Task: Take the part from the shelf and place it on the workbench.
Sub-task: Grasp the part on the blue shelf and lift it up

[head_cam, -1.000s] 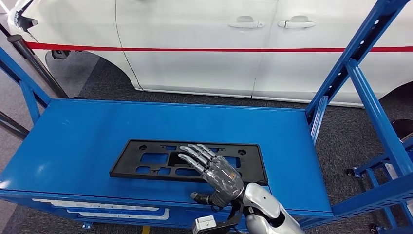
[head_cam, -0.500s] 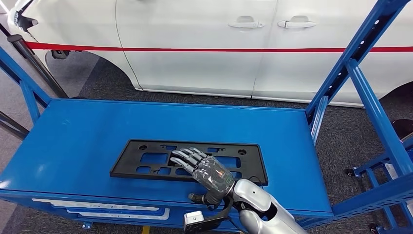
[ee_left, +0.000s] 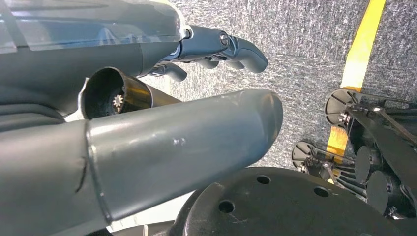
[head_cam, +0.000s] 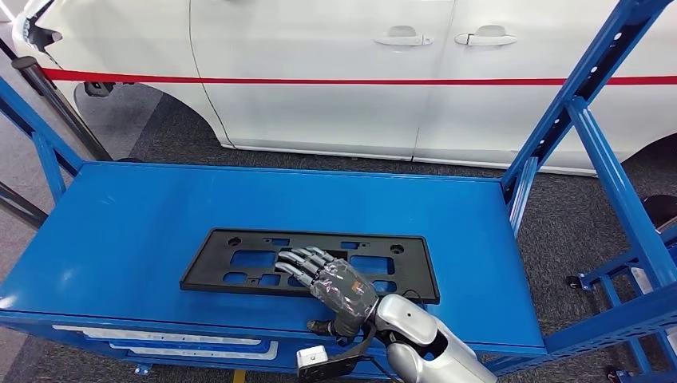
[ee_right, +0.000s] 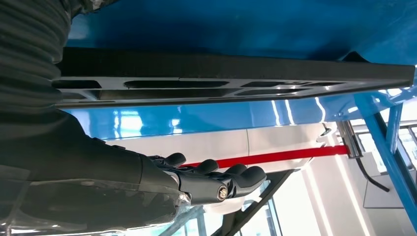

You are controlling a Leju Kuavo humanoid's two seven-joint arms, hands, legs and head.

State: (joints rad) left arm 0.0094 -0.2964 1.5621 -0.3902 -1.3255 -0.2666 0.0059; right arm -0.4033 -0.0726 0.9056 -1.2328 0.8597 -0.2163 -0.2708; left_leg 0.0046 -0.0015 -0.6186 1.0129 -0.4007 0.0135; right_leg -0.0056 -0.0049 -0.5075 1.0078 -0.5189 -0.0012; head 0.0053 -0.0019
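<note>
Where blue shelf bears black part, white car behind, grey carpet

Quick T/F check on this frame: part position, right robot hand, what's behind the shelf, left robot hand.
1. The black part lies flat on the blue shelf. True.
2. The right robot hand hovers over the part with fingers spread and has no grip on it. True; the right wrist view shows a gap between fingers and part.
3. A red car stands behind the shelf. False: the car is white with a red stripe.
4. The left robot hand holds the part. False: it hangs over the grey floor, holding nothing.
5. The part overhangs the shelf's near edge. False: it sits wholly on the surface, with blue showing along its near side.
</note>
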